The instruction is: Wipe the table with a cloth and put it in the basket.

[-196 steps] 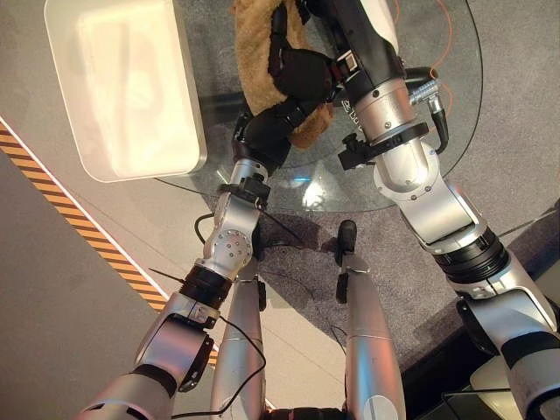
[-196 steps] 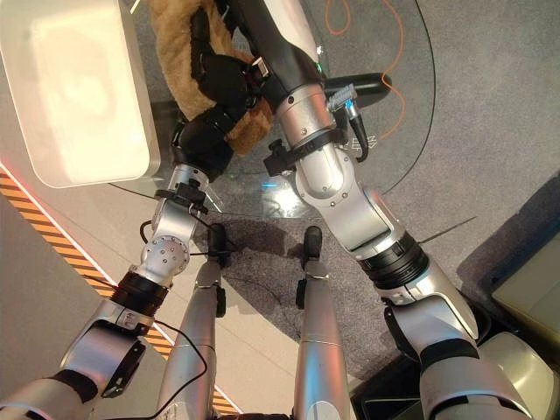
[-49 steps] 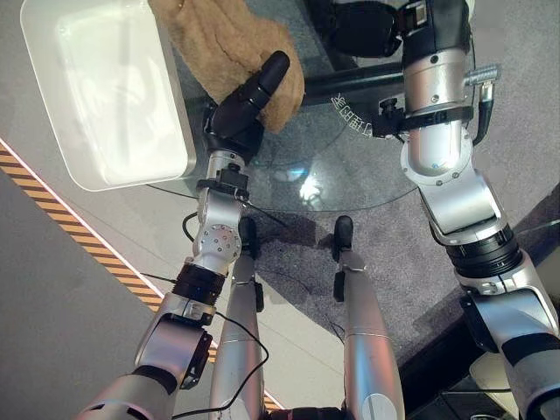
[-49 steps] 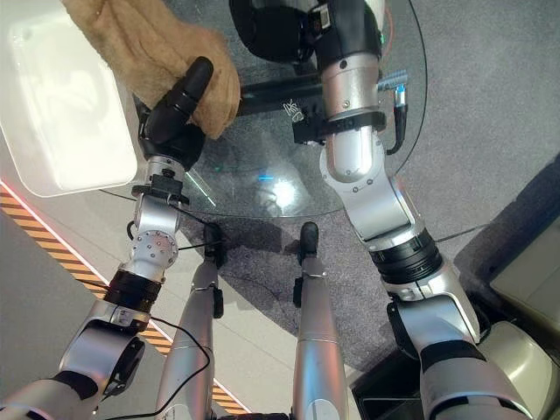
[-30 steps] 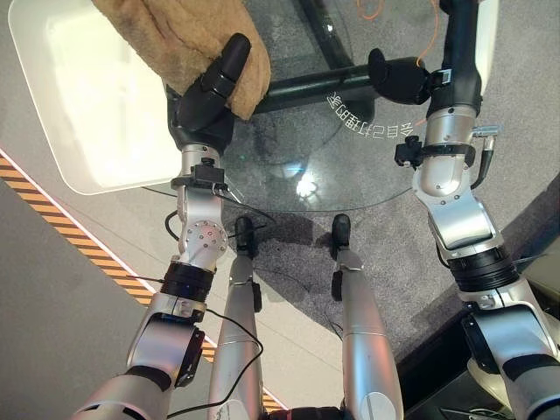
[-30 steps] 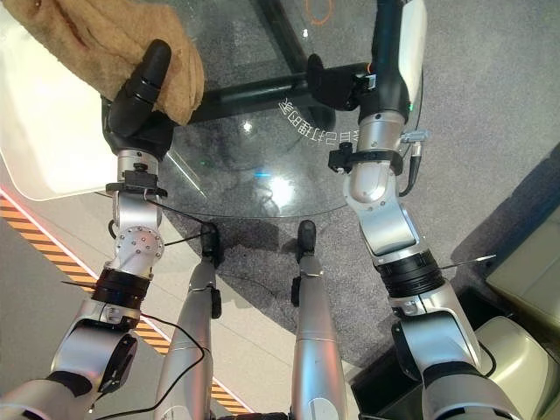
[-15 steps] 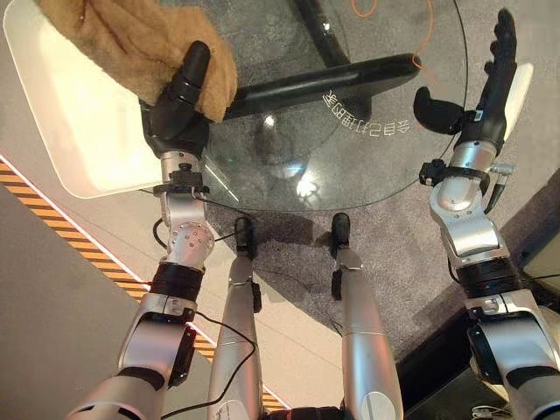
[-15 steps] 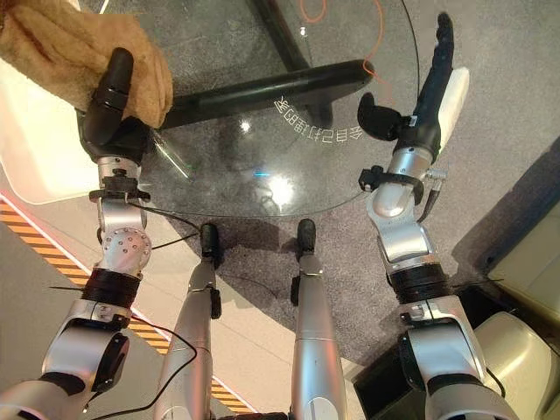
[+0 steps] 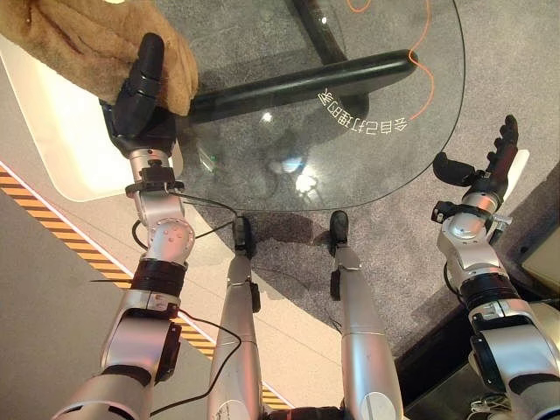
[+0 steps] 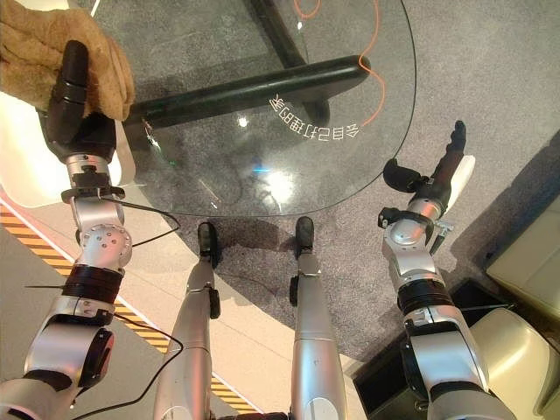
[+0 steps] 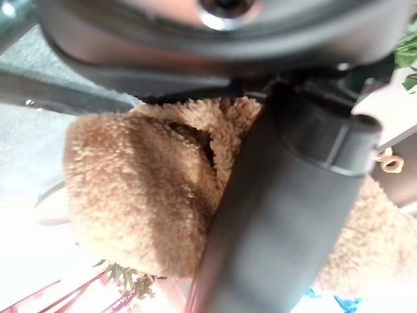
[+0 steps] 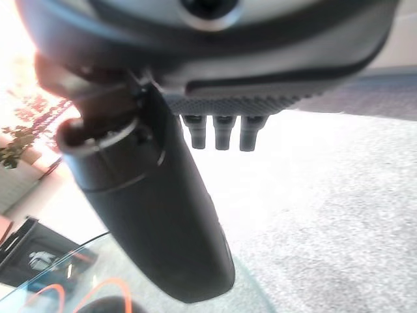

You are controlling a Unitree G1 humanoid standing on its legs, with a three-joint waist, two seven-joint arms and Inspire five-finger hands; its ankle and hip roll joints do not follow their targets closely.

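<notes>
A round glass table [image 9: 367,166] is seen from above, with a dark bar-shaped base [image 9: 297,83] and grey carpet [image 9: 525,52] visible through and around it, and an orange cable [image 9: 426,66] looped beneath the glass. Against the table's left edge a white basket [image 9: 61,149] is placed, its rim partly covered by the tan fleece cloth [image 9: 79,39]. The cloth is held bunched in the left hand [image 9: 138,109], raised over the basket's near corner just beside the table edge; in the left wrist view the thumb [image 11: 280,215] is pressed across the fleece [image 11: 137,202], so the cloth is pinched against the hand, and the fingers behind it are hidden. A striped yellow-and-black floor line [image 9: 52,223] is seen running beside the basket on the left. The right hand [image 9: 490,171] is held off the table's right edge, above the carpet and well apart from the cloth, with its fingers straight and spread from the thumb [image 12: 156,215], nothing being held or touched. Between the two hands the glass surface is left bare, and open carpet is seen beyond the table's right rim
</notes>
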